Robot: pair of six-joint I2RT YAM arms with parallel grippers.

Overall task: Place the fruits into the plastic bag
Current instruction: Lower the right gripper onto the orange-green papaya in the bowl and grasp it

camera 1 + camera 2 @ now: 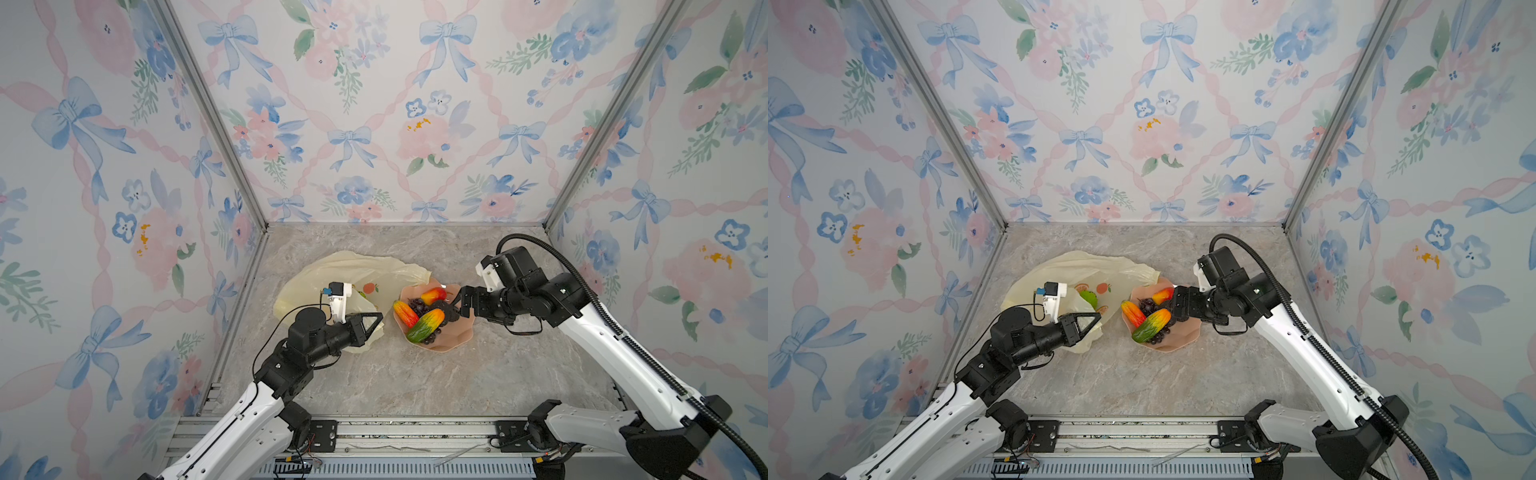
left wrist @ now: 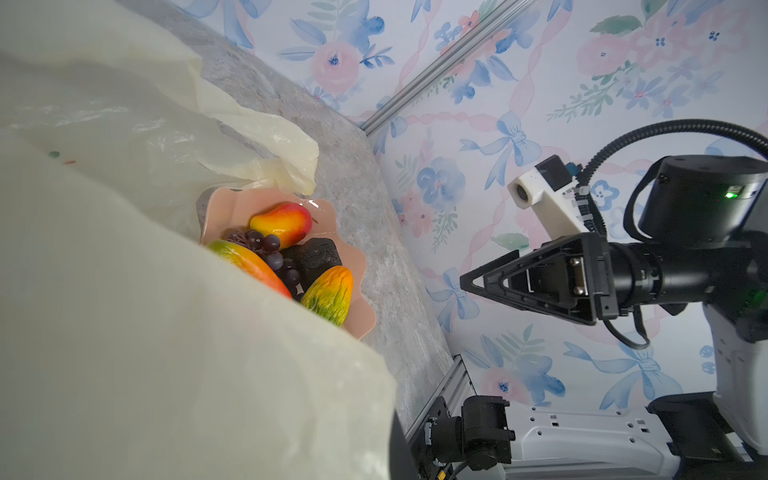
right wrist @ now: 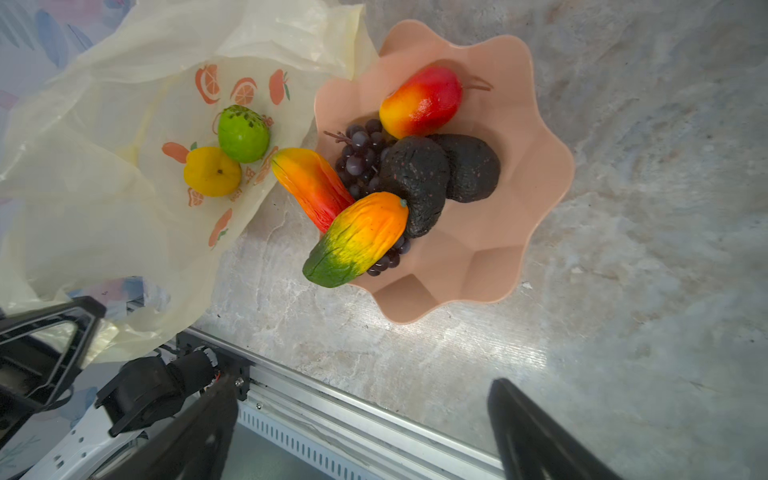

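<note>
The left gripper (image 1: 379, 316) is pressed together on the near edge of the plastic bag (image 3: 104, 166) and holds this film lifted, so that the bag's mouth opens toward the pink dish (image 3: 540, 216). Inside the bag lie the lime (image 3: 243, 133) and the lemon (image 3: 212, 170), touching each other.

The right gripper (image 1: 460, 302) has its jaws spread wide with nothing between them, and it hangs over the right side of the dish. In the dish are:
- a red-yellow mango (image 3: 419, 104);
- a second mango (image 3: 311, 187), which leans out over the rim toward the bag;
- the green-orange piece (image 3: 357, 239), also passing over the rim;
- the grape bunch (image 3: 359, 153);
- two dark lumps (image 3: 415, 178).

One corner of the bag reaches the dish's back rim. In front of the dish, open table (image 3: 623, 291) stretches to the metal rail (image 3: 332, 415).
</note>
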